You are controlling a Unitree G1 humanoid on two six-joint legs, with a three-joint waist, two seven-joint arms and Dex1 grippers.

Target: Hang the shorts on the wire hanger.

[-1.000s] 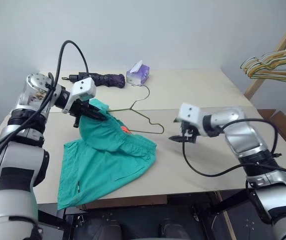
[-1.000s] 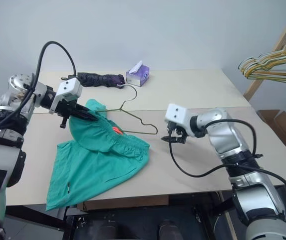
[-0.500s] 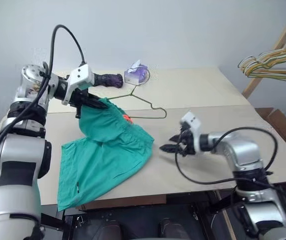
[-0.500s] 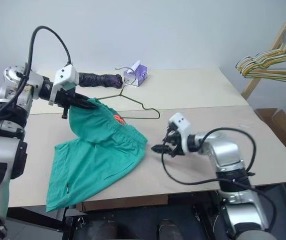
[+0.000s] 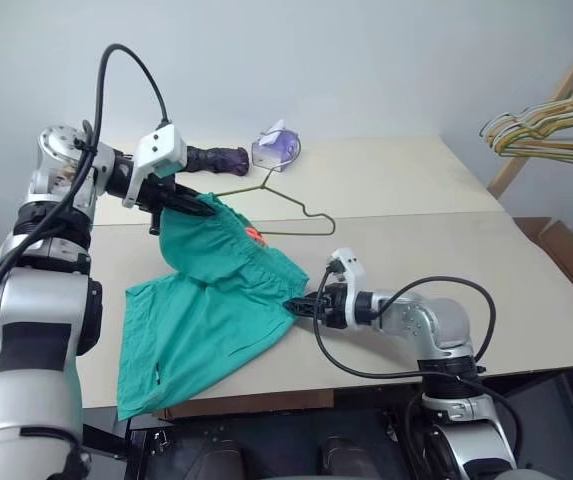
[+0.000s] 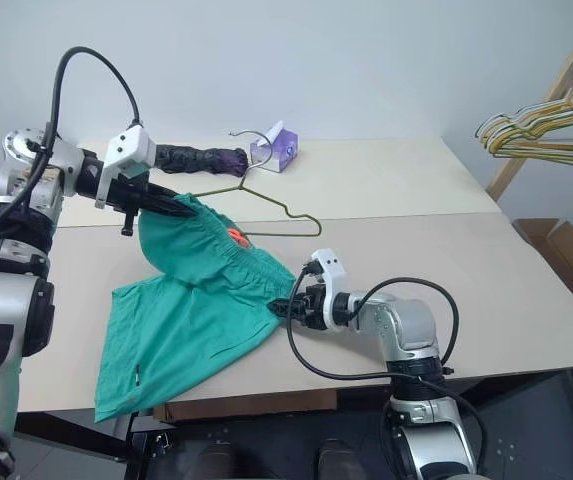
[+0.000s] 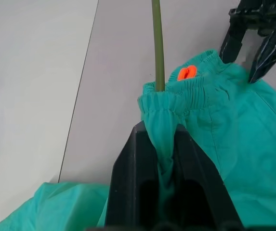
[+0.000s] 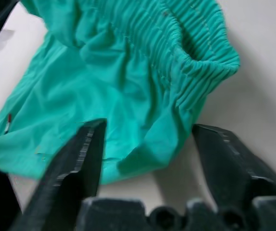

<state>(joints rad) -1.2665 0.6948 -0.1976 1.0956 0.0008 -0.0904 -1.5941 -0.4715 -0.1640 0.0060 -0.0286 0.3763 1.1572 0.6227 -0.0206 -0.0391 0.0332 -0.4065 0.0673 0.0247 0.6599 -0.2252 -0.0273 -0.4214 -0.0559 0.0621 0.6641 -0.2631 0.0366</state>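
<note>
The teal-green shorts (image 5: pixel 216 300) lie on the table with one end of the waistband lifted. My left gripper (image 5: pixel 198 208) is shut on that raised waistband, and the fabric is pinched between its fingers (image 7: pixel 128 159). The thin olive wire hanger (image 5: pixel 296 208) lies behind the shorts. One of its ends runs into the waistband (image 7: pixel 155 43) next to the orange tag (image 7: pixel 187 73). My right gripper (image 8: pixel 150 127) is low at the waistband's near corner. Its fingers stand apart, with the gathered edge of the shorts between them.
A dark folded umbrella (image 5: pixel 216 158) and a purple tissue box (image 5: pixel 278 148) lie at the back of the table (image 5: pixel 416 190). A bunch of hangers on a wooden rack (image 5: pixel 551 120) stands off the table's right side. The shorts' legs reach the front edge.
My right gripper has dropped and swung left from beside the hanger to the shorts' waistband corner, rolling over and narrowing its fingers. The left gripper has lifted the waistband slightly.
</note>
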